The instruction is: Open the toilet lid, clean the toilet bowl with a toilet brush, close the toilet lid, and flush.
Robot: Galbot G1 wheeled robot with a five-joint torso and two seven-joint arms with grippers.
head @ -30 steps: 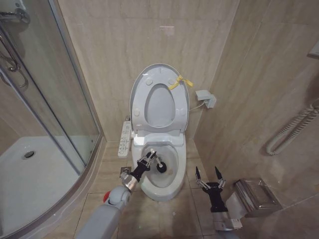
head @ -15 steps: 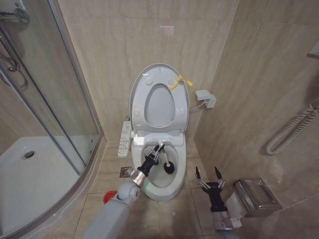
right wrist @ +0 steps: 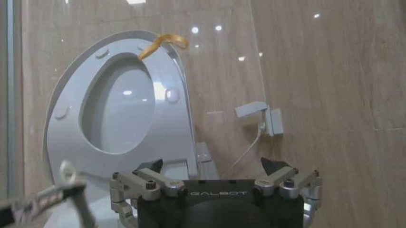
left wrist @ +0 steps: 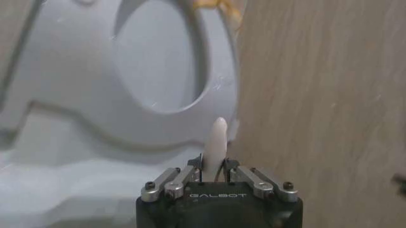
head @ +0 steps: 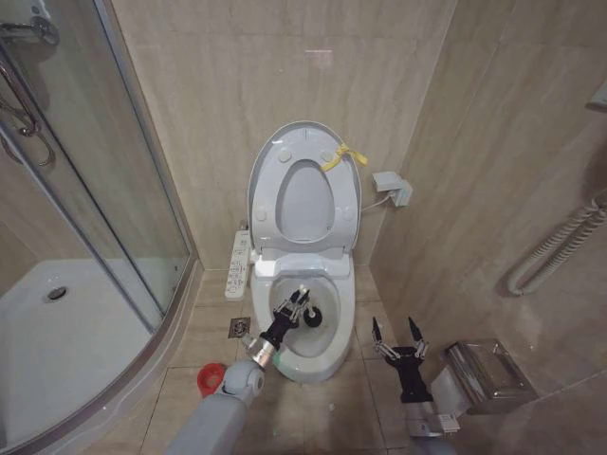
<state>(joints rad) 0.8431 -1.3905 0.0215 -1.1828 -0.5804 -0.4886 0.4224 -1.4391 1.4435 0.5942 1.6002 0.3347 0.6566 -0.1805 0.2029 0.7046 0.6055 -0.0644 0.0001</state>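
Toilet brush (head: 305, 311): thin white stick handle, small black bristle head, head down inside the toilet bowl (head: 334, 334), near the bowl's centre. Handle tilts up toward 10 o'clock, where the left gripper (head: 293, 306) has it pinched; in the left wrist view the rounded white handle tip (left wrist: 216, 142) pokes out between fingers closed tight on it. Bowl is glossy white ceramic, elongated oval, with the brush head in it.

Toilet lid (head: 270, 161) stands raised at 12 o'clock of the bowl, leaning back against the wall: smooth glossy white plastic oval, yellow ribbon tag (head: 341, 154) at its top edge. White ring seat (head: 337, 210) with oval hole is raised flat against the lid.

Right gripper (head: 398, 338) hovers over the floor at 3 o'clock of the bowl, fingers spread wide, holding nothing.

Small red round cup holder (head: 210, 378) sits on the floor at about 8 o'clock of the bowl. White remote panel (head: 236, 264) runs along the toilet's left side. Metal toilet-paper holder at 4 o'clock. Beige stone-look tiles on wall and floor; curved glass shower enclosure (head: 104, 180) with white tray at 9 o'clock.
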